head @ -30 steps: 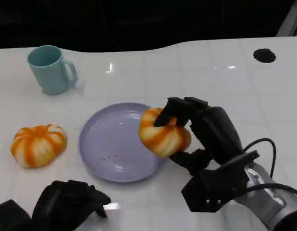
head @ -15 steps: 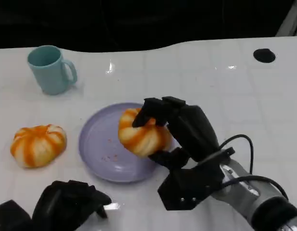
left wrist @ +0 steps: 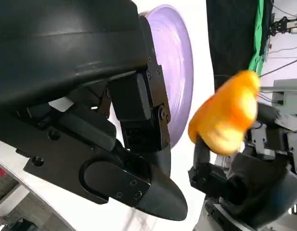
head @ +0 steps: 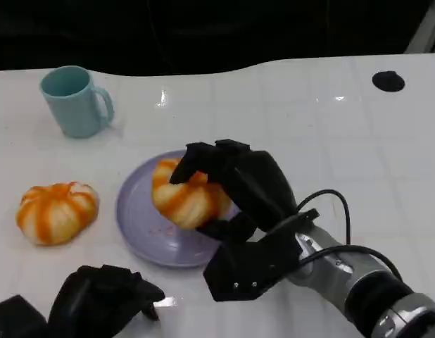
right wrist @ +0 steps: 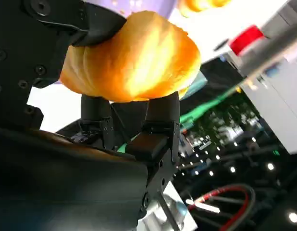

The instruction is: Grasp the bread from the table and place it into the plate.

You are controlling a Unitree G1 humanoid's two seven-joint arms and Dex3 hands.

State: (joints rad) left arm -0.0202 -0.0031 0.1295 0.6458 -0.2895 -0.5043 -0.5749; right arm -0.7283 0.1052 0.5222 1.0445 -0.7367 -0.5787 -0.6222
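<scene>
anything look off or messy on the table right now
Little stands out. A few small crumbs lie on the round lilac plate, beside the orange-striped bread roll that the right hand holds over it. The teal mug stands upright.

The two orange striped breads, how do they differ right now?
The held bread is gripped by the right hand over the purple plate; the other bread lies free on the white table, left of the plate. The held bread is partly covered by black fingers; the other bread is fully exposed. Both are round, orange with pale stripes, and look alike in size.
</scene>
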